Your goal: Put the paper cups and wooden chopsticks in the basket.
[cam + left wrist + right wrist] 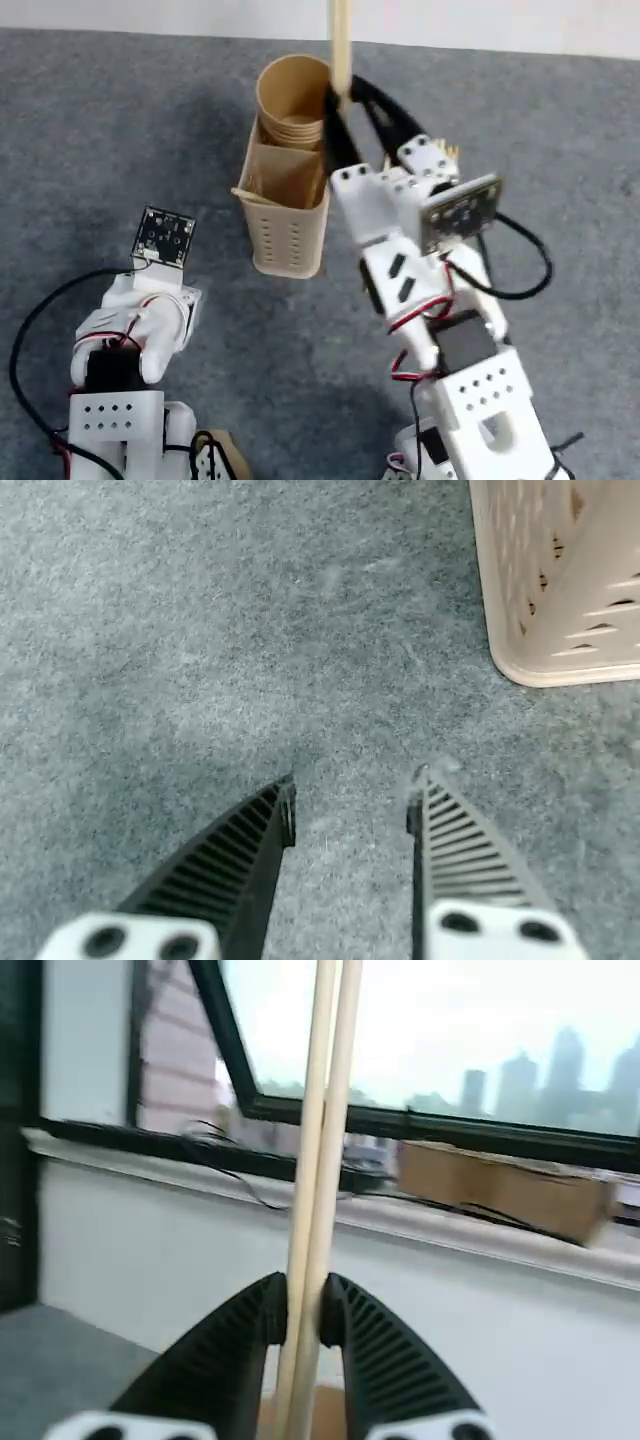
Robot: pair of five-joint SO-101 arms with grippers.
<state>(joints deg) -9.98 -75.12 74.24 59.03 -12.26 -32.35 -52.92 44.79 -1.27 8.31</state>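
Right jaws pinch the wooden chopsticks [308,1160], upper ends cut off, beside the basket [285,240]; left jaws gape empty.

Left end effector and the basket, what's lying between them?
The stretch is bare. In the left wrist view, just grey carpet runs from the open left end effector to the basket.
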